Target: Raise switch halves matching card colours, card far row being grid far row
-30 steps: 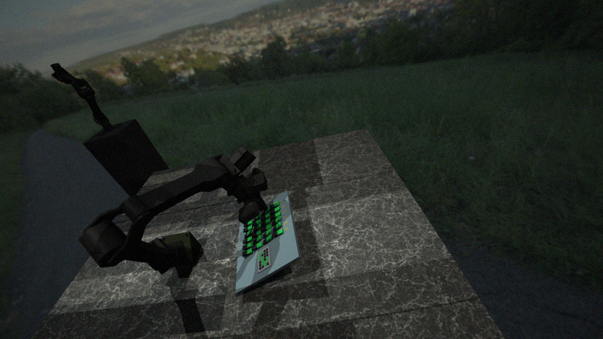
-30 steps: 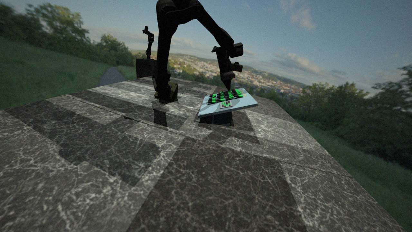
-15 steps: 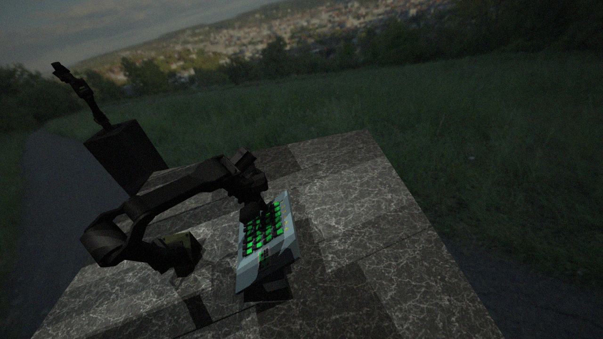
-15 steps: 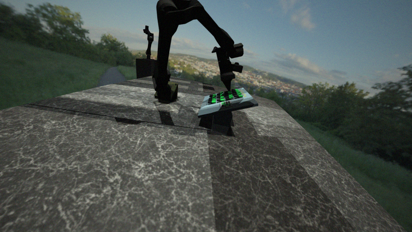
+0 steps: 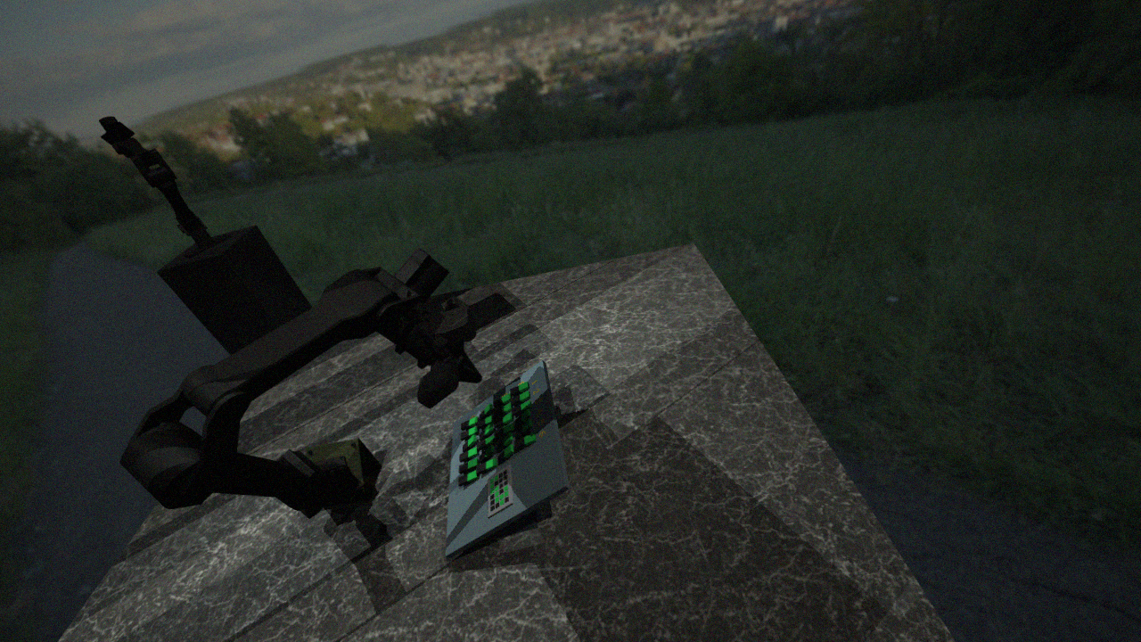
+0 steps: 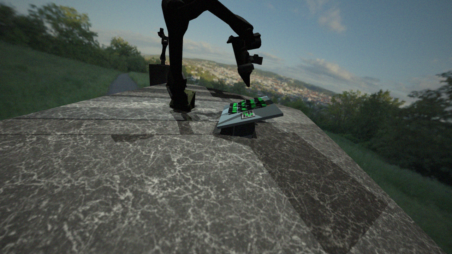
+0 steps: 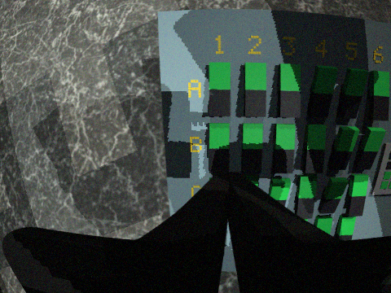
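While the closed hand (image 5: 477,374) (image 6: 248,85) (image 7: 227,181) hangs above the switch panel (image 5: 532,477) (image 6: 271,112) (image 7: 173,28), fingertips together and nothing gripped, the panel sits tilted on a dark stand (image 6: 238,129) on the marble-look table (image 5: 685,495) (image 6: 158,189) (image 7: 81,81). It is pale blue-grey, patched with shadow. Its rocker switches are green on the far half, dark grey on the near half, set in rows. The small card (image 5: 500,492) (image 6: 248,114) (image 7: 384,175) has a pale border and green and dark squares, beside the grid. Panel lies inward from the table's far edge, well apart from the far corner seen at the upper right in the top view.

Wrist view reads yellow column numbers 1 to 6 and row letters A and B; the next letter is partly hidden by the fingers, as are some lower switches. Only part of the card shows there; top and exterior views have the whole card, squares too small to read surely. Exterior view alone shows the gap between fingertips and panel, plus the stand under it.
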Robot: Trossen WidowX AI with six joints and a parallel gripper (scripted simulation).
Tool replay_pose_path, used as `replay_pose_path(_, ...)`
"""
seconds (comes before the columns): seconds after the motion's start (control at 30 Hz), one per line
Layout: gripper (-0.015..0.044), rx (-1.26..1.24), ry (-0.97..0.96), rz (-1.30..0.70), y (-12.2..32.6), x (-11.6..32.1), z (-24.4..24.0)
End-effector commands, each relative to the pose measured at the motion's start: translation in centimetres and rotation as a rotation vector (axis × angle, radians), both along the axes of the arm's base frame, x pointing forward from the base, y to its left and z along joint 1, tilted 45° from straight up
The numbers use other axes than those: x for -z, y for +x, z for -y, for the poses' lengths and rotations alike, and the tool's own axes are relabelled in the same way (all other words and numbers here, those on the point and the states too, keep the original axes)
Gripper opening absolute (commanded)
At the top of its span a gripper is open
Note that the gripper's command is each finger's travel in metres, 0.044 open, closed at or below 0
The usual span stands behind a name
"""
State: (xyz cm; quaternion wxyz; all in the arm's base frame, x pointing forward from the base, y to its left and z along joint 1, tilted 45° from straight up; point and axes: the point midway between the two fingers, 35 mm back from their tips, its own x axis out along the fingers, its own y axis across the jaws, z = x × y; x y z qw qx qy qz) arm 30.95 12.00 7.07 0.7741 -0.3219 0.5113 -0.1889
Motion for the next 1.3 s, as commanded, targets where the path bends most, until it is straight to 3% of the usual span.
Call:
replay_pose_path(0.0,0.0000,0.009,-0.001,-0.002,-1.5,-1.2,1.7)
replay_pose_path(0.23,0.0000,0.007,-0.008,-0.009,-5.1,-3.1,6.4)
replay_pose_path(1.27,0.0000,-0.011,-0.009,0.013,-2.9,0.7,10.0)
